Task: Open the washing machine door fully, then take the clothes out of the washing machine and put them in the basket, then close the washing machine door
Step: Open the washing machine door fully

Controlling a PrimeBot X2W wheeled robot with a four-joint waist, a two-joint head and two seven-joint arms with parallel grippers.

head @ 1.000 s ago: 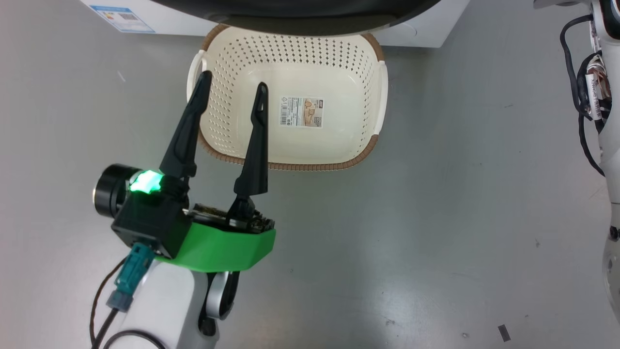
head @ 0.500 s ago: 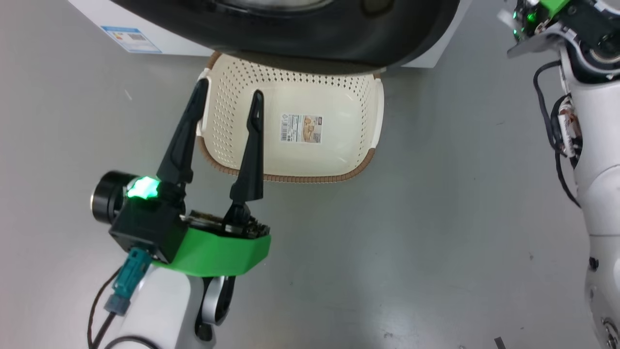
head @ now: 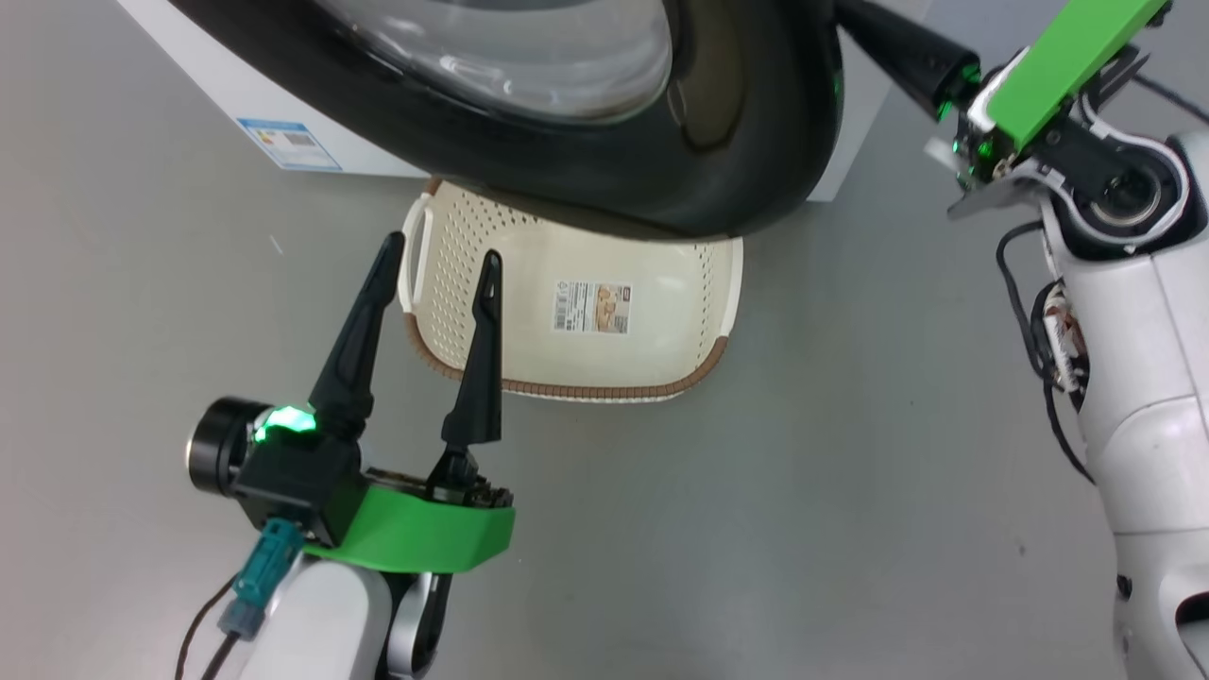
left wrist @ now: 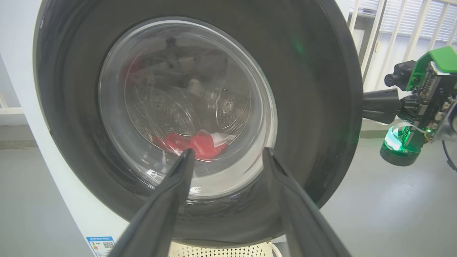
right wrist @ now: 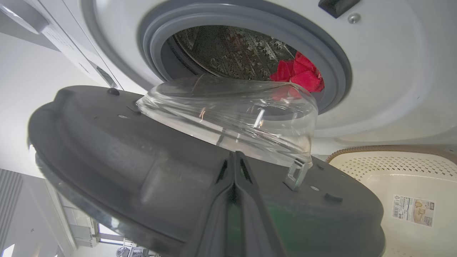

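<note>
Glossy black-rimmed round washing machine door with clear glass bowl (head: 746, 142) stands part open, overhanging the cream perforated plastic basket (head: 586, 389) on the grey floor (head: 850, 472). Bright red clothes (right wrist: 298, 73) lie inside the white washing machine (right wrist: 392, 71). Right tool (right wrist: 234, 159) clenched, tips seemingly against the door's inner edge. Left tool (head: 441, 248) released, hovering at the basket's near-left corner.

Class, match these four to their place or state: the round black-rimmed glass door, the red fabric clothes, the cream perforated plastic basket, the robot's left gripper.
1 round black-rimmed glass door
2 red fabric clothes
3 cream perforated plastic basket
4 left gripper

a jaws apart, empty
b on the grey floor, holding only a label sticker
c inside the steel drum
d swung open

Pairs: 1-d, 2-c, 3-b, 4-a
</note>
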